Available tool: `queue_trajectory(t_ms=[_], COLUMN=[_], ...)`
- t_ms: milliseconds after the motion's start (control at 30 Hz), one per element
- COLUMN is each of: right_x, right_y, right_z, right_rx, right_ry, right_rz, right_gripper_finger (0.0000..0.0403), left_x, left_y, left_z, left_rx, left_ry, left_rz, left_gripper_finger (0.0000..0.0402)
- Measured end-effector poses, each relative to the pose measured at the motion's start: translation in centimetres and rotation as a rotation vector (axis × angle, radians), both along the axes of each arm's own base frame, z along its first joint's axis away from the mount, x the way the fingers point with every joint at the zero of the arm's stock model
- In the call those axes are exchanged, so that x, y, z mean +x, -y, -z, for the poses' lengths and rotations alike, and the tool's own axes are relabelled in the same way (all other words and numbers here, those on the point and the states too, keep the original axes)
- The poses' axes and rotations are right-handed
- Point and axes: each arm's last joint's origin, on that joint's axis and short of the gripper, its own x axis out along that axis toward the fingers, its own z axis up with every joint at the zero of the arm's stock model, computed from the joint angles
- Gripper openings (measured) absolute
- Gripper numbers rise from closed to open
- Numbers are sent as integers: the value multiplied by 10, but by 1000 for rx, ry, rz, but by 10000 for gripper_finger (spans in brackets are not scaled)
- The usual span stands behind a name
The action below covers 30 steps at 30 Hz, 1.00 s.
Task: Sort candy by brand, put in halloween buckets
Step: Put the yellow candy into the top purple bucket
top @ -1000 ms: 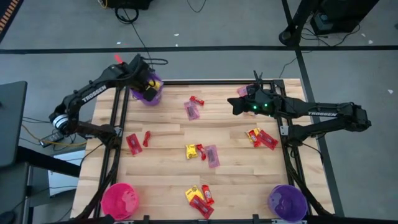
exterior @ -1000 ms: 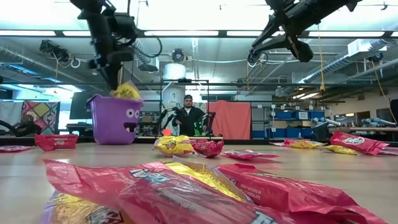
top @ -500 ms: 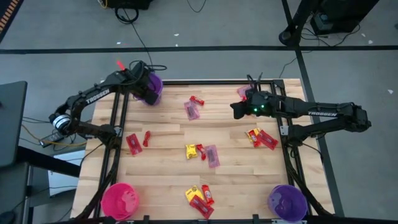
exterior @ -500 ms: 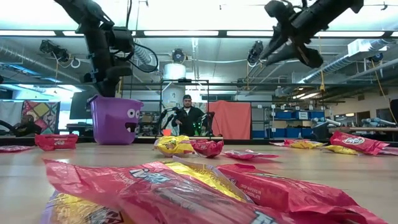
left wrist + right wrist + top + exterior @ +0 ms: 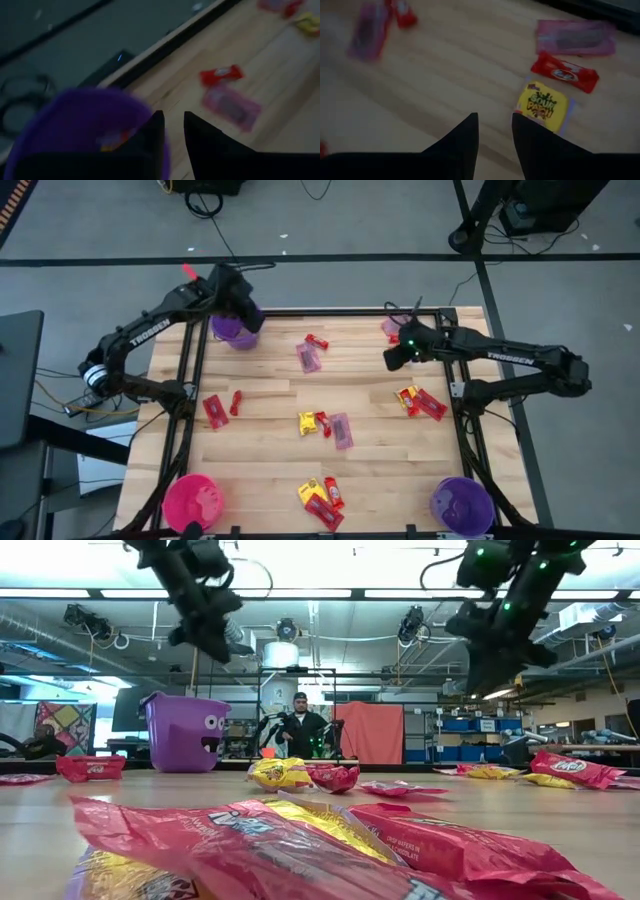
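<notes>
Left gripper (image 5: 170, 131) over the purple bucket (image 5: 233, 330), fingers narrowly parted, empty.
My right gripper (image 5: 495, 131) hangs at the table's two o'clock, slightly open, empty, above a yellow packet (image 5: 543, 106) and red bar (image 5: 564, 73).

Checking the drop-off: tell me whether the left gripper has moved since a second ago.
Yes. The left gripper has lifted off the purple bucket, toward the table's far edge.

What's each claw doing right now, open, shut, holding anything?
Left claw: open a little, empty, above the purple bucket at the table's far left corner.
Right claw: open, empty, above a yellow packet and red bar.
</notes>
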Motion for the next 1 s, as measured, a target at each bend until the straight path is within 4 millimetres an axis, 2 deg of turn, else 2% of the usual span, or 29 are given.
queue_trajectory(t_ms=[100,200,300,467,633,1000], right_x=[7,13,17,20,21,30], right_y=[6,13,23,39,47,56], right_z=[10,23,38,63,79,95], right_rx=[-1,5,78,162,231,166], right_ry=[-80,-168,-214,-306,-350,-397], right_rz=[-99,-121,-113,-83,-81,-156], right_gripper_finger=[131,131,131,131,131,143], left_x=[11,20,24,26,27,31], left_y=[5,10,11,11,10,4], left_z=[-3,-2,-2,-4,-5,-13], left_rx=[34,-45,-113,-111,-88,11], left_ry=[46,132,203,242,240,298], left_rz=[103,243,306,323,349,267], left_gripper_finger=[79,78,78,78,78,78])
